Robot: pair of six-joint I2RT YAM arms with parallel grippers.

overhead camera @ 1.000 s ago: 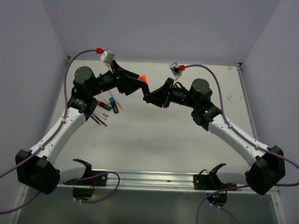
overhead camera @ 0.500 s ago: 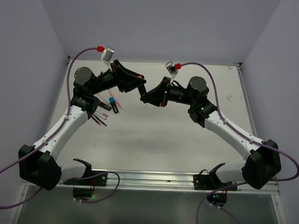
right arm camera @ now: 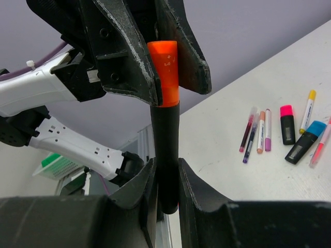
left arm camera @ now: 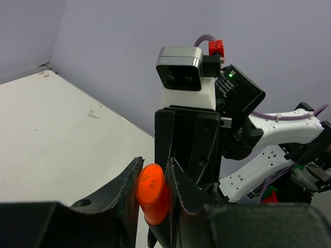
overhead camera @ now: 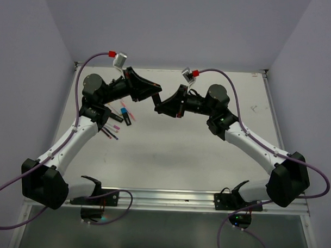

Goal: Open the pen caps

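A stubby black highlighter (right arm camera: pixel 166 150) with an orange pen cap (right arm camera: pixel 164 72) is held in the air between both arms, above the back middle of the table. My right gripper (right arm camera: pixel 166 168) is shut on its black body. My left gripper (left arm camera: pixel 153 175) is shut on the orange cap (left arm camera: pixel 151 191), one finger pressed against each side. From above, the left gripper (overhead camera: pixel 154 95) and right gripper (overhead camera: pixel 159 108) meet tip to tip, and the cap is hidden between them. The cap sits fully on the body.
More capped pens (overhead camera: pixel 122 114) lie on the table under the left arm: a pink-capped highlighter (right arm camera: pixel 286 124), a blue-capped highlighter (right arm camera: pixel 306 140), a yellow-capped thin pen (right arm camera: pixel 308 111) and several thin pens (right arm camera: pixel 257 132). The back wall stands well behind the grippers.
My left gripper's jaws, wide around the orange cap a second ago, have closed onto it. My right arm has shifted slightly left, my left arm slightly right. The right grip is unchanged.
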